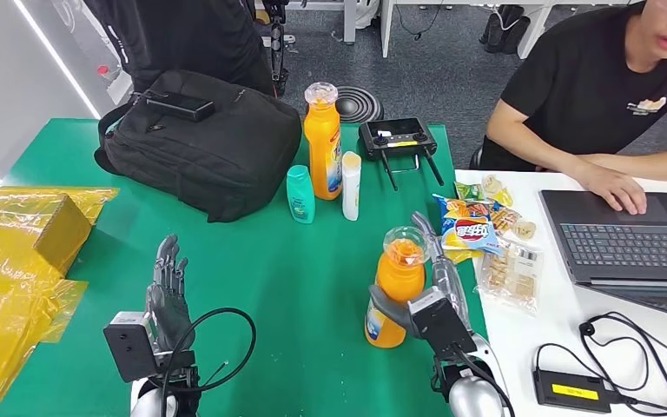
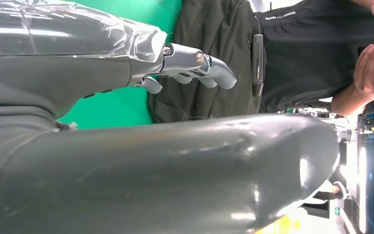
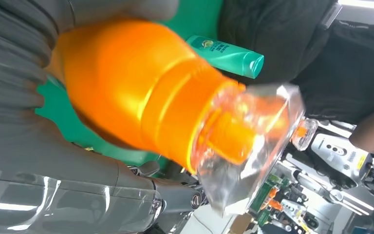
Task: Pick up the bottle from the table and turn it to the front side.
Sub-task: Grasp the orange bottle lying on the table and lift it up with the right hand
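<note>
At the near right of the green table (image 1: pixel 295 287), the right robot hand (image 1: pixel 430 295) gripped the orange bottle (image 1: pixel 395 291), which could slip during turning, while the left robot hand (image 1: pixel 169 291) hung empty, fingers apart.

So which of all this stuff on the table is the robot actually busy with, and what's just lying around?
In use:
- orange plastic bottle with clear cap, gripped by the right hand

Lying about:
- second, taller orange bottle
- small teal bottle
- black fabric backpack
- snack packets
- black remote controller

two orange bottles (image 1: pixel 397 287), one backpack (image 1: pixel 204 143), one laptop (image 1: pixel 627 248)
</note>
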Motion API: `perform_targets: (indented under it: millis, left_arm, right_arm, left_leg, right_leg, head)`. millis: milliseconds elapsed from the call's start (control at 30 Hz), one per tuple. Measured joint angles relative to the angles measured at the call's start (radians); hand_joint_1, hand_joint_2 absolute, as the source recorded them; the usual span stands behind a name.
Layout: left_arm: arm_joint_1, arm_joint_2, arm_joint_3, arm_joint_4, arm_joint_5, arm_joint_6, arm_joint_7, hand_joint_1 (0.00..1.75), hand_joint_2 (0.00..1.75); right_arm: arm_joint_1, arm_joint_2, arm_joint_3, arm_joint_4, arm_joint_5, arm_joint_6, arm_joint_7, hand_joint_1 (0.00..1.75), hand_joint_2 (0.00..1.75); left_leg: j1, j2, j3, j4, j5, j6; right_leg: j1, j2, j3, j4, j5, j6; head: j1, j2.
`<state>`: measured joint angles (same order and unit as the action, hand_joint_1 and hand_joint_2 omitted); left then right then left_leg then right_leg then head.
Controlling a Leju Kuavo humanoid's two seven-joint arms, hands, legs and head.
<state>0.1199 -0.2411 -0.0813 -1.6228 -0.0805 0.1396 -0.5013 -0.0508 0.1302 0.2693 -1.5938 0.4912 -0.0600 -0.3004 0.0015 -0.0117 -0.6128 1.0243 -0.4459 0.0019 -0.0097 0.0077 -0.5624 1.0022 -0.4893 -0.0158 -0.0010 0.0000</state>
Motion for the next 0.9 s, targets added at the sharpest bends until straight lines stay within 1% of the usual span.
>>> perform_targets:
  millis: [33, 100, 200, 767, 900]
  left_arm:
    - [0.000, 0.000, 0.000, 0.000, 0.000, 0.000, 0.000, 0.00, 0.00]
    - [0.000, 0.000, 0.000, 0.000, 0.000, 0.001, 0.000, 0.00, 0.00]
    - [0.000, 0.000, 0.000, 0.000, 0.000, 0.003, 0.000, 0.00, 0.00]
    - [-0.009, 0.000, 0.000, 0.000, 0.000, 0.006, 0.000, 0.00, 0.00]
    - [-0.015, 0.000, 0.000, 0.000, -0.009, 0.008, 0.000, 0.00, 0.00]
  right_arm:
    - [0.000, 0.000, 0.000, 0.000, 0.000, 0.002, -0.001, 1.67, 1.75]
    - [0.000, 0.000, 0.000, 0.000, 0.001, 0.005, -0.003, 1.71, 1.75]
    - [0.000, 0.000, 0.000, 0.000, 0.001, 0.009, -0.007, 1.74, 1.75]
    - [-0.029, 0.009, 0.000, 0.000, -0.001, 0.014, -0.015, 1.75, 1.75]
    - [-0.038, 0.009, -0.002, 0.006, -0.033, 0.034, -0.031, 1.75, 1.75]
  left_leg:
    - [0.000, 0.000, 0.000, 0.000, 0.000, 0.000]
    - [0.000, 0.000, 0.000, 0.000, 0.000, 0.000]
    - [0.000, 0.000, 0.000, 0.000, 0.000, 0.000]
    - [0.000, 0.000, 0.001, 0.000, 0.000, 0.000]
    - [0.000, 0.000, 0.001, 0.000, 0.000, 0.000]
  right_leg:
    - [0.000, 0.000, 0.000, 0.000, 0.000, 0.000]
    - [0.000, 0.000, 0.000, 0.000, 0.000, 0.000]
    - [0.000, 0.000, 0.000, 0.000, 0.000, 0.000]
    - [0.000, 0.000, 0.001, 0.000, 0.000, 0.000]
    - [0.000, 0.000, 0.000, 0.000, 0.000, 0.000]
  head:
    - [0.000, 0.000]
    - [0.000, 0.000]
    - [0.000, 0.000]
    - [0.000, 0.000]
    - [0.000, 0.000]
